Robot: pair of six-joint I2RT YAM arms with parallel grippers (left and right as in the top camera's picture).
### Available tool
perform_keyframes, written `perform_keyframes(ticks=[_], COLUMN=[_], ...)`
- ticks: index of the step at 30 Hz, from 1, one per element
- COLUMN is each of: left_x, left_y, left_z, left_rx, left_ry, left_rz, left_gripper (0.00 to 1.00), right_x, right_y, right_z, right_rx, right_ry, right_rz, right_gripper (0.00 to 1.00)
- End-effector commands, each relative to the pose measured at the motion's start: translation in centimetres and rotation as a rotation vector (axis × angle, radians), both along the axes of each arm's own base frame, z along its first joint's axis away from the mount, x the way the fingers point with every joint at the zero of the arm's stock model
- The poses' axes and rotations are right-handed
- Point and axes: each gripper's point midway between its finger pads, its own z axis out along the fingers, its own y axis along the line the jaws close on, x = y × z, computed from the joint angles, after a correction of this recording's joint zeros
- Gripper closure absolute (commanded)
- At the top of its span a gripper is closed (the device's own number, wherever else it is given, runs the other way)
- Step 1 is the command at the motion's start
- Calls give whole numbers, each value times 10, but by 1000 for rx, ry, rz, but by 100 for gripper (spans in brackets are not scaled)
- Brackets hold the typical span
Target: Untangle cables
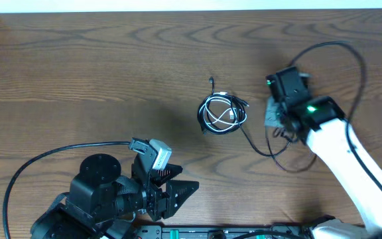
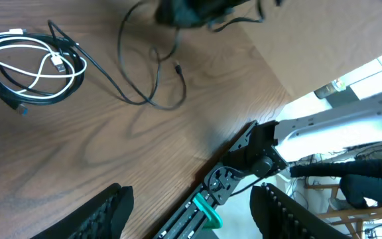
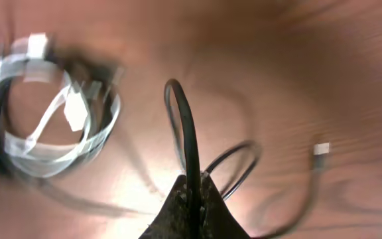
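A coil of white cable (image 1: 219, 117) and black cable (image 1: 207, 106) lies mid-table, also in the left wrist view (image 2: 32, 66) and blurred in the right wrist view (image 3: 45, 126). A second black cable (image 1: 260, 149) trails from the coil to the right. My right gripper (image 1: 278, 119) is shut on this black cable (image 3: 190, 133), pinched between the fingers (image 3: 192, 192) right of the coil. My left gripper (image 1: 171, 192) is open and empty near the front edge, far from the coil; its fingers show in the left wrist view (image 2: 191, 212).
The wood table (image 1: 78, 79) spreads around the coil. A thick black arm wire (image 1: 38, 159) curves at the front left; another loops above the right arm (image 1: 350, 60). A rail with a green clip (image 2: 207, 211) runs along the front edge.
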Motion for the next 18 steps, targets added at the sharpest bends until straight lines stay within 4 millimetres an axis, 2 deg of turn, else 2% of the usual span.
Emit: perform_keyframes(ticks=[1,5,15,18], left_x=[-2,-2,-2,-2], left_y=[-1,0,0,0], left_z=[7,7,7,7], left_rx=[-14,-13,-13,-13], left_ry=[-13,-13,-12,-12], left_rz=[-8,-8,-8,-8], left_gripper=[37,37,37,37], right_x=[-20,-27,-34,-33], right_y=[39,46,59,59], right_z=[-22,-30,-28,-28], right_rx=[151,163,201,200], right_ry=[153,201,211,206], right_rz=[228,315,470,478], right_gripper=[99,99,99,94])
